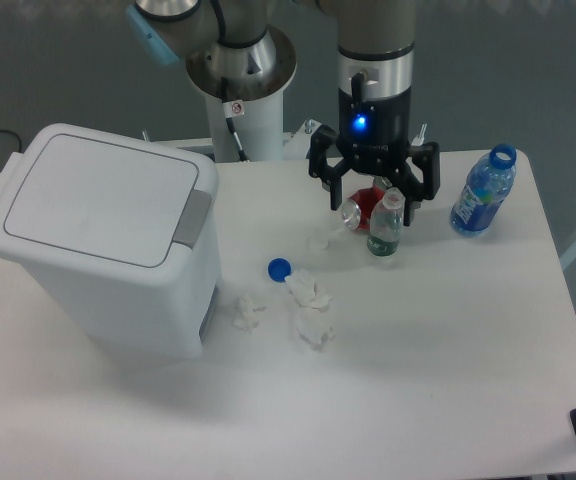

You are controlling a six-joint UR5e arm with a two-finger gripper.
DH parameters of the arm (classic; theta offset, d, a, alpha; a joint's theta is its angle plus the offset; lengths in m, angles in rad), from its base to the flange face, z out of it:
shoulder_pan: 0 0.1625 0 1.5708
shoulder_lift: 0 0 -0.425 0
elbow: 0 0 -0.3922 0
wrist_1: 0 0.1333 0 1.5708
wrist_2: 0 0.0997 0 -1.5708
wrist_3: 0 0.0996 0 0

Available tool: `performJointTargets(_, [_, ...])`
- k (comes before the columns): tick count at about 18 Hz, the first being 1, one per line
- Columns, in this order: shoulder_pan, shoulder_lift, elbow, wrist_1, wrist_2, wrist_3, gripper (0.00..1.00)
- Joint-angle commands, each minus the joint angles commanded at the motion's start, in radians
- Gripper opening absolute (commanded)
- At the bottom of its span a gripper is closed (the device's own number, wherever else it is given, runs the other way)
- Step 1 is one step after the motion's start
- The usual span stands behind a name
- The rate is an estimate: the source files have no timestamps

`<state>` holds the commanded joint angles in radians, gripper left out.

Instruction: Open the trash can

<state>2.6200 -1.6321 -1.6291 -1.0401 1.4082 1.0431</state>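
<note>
The trash can (98, 260) is a large white bin on the left of the table. Its flat white lid (93, 198) lies shut. The grey push-button tab (193, 218) sits on the lid's right edge. My gripper (372, 197) hangs at the back middle of the table, well to the right of the can and apart from it. Its fingers are spread open and hold nothing. It hovers over a red can and a small bottle.
A red can (365, 208) lies under the gripper, with a small clear bottle (386, 226) beside it. A blue-labelled open bottle (483, 192) stands at the back right. A blue cap (279, 268) and crumpled paper bits (310, 308) lie right of the bin.
</note>
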Motion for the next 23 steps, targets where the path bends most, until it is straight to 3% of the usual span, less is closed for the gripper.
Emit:
performJointTargets(3, [0.000, -0.011, -0.003, 0.023, 0.003, 0.032, 1.00])
performJointTargets(23, [-0.021, -0.052, -0.061, 0.023, 0.005, -0.017, 1.00])
